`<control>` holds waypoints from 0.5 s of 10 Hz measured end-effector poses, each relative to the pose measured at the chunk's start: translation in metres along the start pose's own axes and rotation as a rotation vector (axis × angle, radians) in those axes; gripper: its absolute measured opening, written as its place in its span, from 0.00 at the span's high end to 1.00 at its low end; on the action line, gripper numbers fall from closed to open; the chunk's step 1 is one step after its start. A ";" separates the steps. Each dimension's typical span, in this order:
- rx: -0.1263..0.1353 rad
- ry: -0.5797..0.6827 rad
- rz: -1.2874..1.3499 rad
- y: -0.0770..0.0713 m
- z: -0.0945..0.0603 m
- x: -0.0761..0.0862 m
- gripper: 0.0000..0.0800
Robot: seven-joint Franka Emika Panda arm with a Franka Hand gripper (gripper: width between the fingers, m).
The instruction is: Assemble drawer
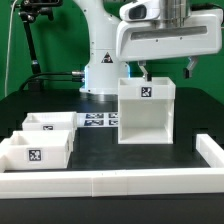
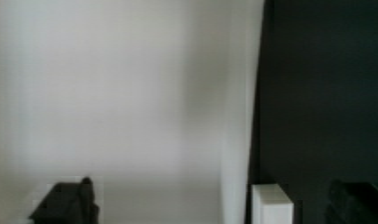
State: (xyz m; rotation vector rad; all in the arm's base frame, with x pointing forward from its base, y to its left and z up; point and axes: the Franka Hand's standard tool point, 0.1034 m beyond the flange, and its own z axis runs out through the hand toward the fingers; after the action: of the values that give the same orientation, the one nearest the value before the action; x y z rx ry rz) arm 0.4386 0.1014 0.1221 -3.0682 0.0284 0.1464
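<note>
The casing [image 1: 146, 118] stands upright, with the gripper [image 1: 166, 74] just above its top edge and the fingers spread wide, gripping nothing (one casing side wall sits between them). To the exterior view's left of the casing lie the marker board [image 1: 97, 120], a tray [image 1: 52, 124] and a second tray [image 1: 36, 152].

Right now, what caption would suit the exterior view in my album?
Open claw poised over the white drawer casing, two small trays waiting beside it on the black table.

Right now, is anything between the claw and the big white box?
No, nothing visible. The gripper hangs open right over the casing, with nothing between them. The trays sit off at the exterior view's left.
</note>
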 end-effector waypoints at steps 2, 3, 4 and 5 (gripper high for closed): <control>0.005 0.010 0.010 -0.002 0.008 -0.004 0.19; 0.005 0.007 0.007 -0.003 0.013 -0.006 0.19; 0.005 0.007 0.006 -0.004 0.017 -0.006 0.19; 0.004 0.000 0.006 -0.003 0.020 -0.008 0.19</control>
State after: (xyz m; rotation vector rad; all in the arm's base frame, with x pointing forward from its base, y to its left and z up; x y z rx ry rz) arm 0.4293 0.1063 0.1032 -3.0640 0.0385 0.1463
